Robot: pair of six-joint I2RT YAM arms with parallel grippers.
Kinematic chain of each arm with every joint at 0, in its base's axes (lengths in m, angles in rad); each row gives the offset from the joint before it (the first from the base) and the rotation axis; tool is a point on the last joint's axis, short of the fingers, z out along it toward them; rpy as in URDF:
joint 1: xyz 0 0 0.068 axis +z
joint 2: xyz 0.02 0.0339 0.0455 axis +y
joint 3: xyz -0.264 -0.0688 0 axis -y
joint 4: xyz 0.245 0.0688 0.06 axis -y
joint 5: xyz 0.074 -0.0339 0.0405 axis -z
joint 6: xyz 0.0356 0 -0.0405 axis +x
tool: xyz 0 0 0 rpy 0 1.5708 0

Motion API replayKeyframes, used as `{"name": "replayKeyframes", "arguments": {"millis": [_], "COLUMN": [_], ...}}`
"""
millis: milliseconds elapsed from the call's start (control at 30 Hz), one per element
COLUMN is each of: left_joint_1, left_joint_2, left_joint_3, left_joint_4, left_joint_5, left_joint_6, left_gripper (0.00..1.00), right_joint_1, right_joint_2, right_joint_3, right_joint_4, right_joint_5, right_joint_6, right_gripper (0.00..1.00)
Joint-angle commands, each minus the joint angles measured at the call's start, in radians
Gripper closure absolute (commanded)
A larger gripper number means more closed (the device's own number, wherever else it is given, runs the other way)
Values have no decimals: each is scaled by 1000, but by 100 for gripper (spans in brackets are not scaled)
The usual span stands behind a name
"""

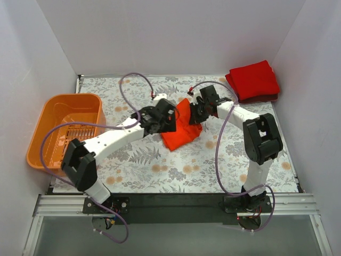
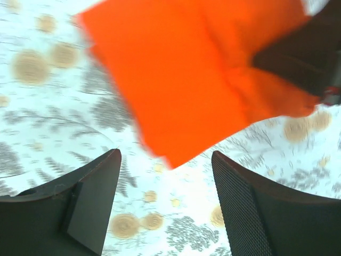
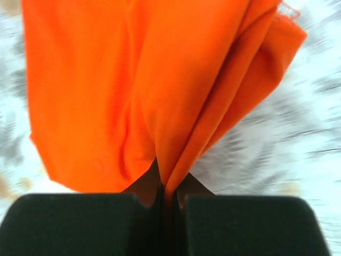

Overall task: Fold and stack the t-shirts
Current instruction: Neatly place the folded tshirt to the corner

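**Q:** What was your right claw doing?

**A:** My right claw was pinched tight on a gathered fold of the orange shirt. The shirt hung from it in a bunch over the flowered table.

**Q:** And the left?

**A:** My left claw stood wide and empty, near the shirt's lower corner, gripping nothing.

**Q:** Where was the other shirt?

**A:** The red shirt lay folded at the table's far right corner. An orange basket sat at the left edge.

**Q:** What could go wrong?

**A:** I judged that with only one pinch, the cloth could twist or slip free. A fold made from that bunch would land crooked. My left claw might also catch two layers instead of one.
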Motion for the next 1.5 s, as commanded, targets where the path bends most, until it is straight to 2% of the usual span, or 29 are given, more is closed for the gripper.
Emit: {"name": "replayKeyframes", "arguments": {"millis": [0,133,367,667,833,1233,1467], "left_joint_1": [88,134,137,137,137,137,137], "left_joint_2": [-142,-237,-361,-334,-303,-249,-237], "left_joint_3": [-99,-238,-438,-432,-435,-413,-415], "left_joint_4": [5,11,22,-47,-49,-55,-53], "left_joint_5": [48,52,212,255,310,341,361], "left_joint_6": [10,-24,-142,-174,-182,-164,-161], "left_gripper": [31,23,21,21,21,21,21], "right_joint_1": [-42,-101,-189,-310,-367,-424,-471], "right_joint_2": [66,156,255,348,365,356,313], "right_joint_3": [186,372,648,889,950,1068,1053], "right_joint_4": [-229,-318,-352,-387,-392,-384,-315], "right_joint_5": [195,285,407,410,358,411,399], "right_joint_6": [-279,-380,-491,-543,-529,-520,-496], "right_gripper": [99,99,99,99,99,99,99]}}
